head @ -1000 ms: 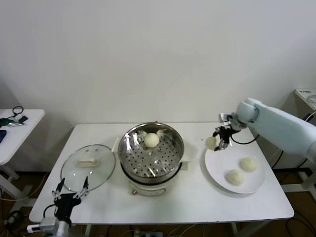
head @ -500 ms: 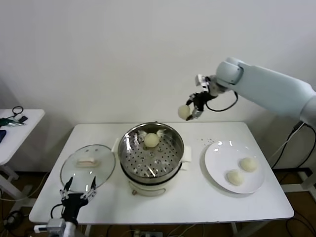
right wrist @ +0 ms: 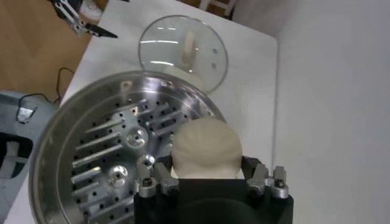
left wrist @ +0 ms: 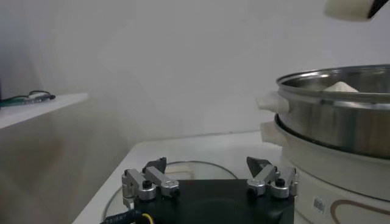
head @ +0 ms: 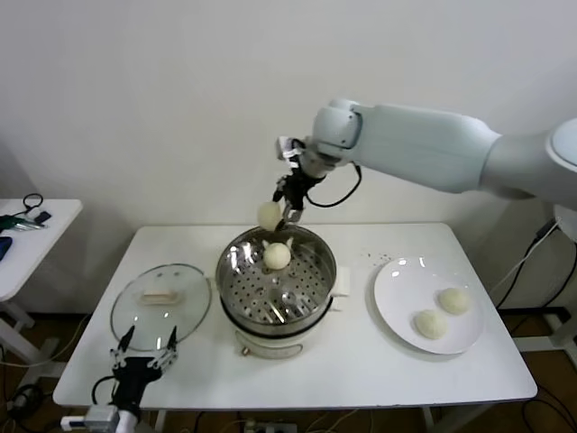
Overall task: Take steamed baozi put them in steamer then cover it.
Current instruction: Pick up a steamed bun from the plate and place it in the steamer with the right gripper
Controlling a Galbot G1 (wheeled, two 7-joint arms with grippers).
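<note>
My right gripper [head: 278,215] is shut on a creamy-white baozi [head: 270,215] [right wrist: 205,149], held in the air over the far rim of the steamer [head: 233,302]. One baozi [head: 277,256] lies on the perforated tray inside the steel pot [right wrist: 64,152]. Two more baozi [head: 453,300] [head: 428,324] rest on the white plate [head: 397,289] at the right. The glass cover [head: 135,311] [right wrist: 159,52] with its cream handle lies flat on the table left of the steamer. My left gripper [head: 142,350] [left wrist: 210,171] stands open and empty at the table's front left edge, near the cover.
A small side table [head: 27,244] with scissors and other tools stands at the far left. The steamer's steel wall [left wrist: 341,115] rises close beside my left gripper. The white wall lies behind the table.
My right arm has swung left from above the plate, carrying the baozi up and over to the steamer's far rim. The left gripper has shifted only slightly.
</note>
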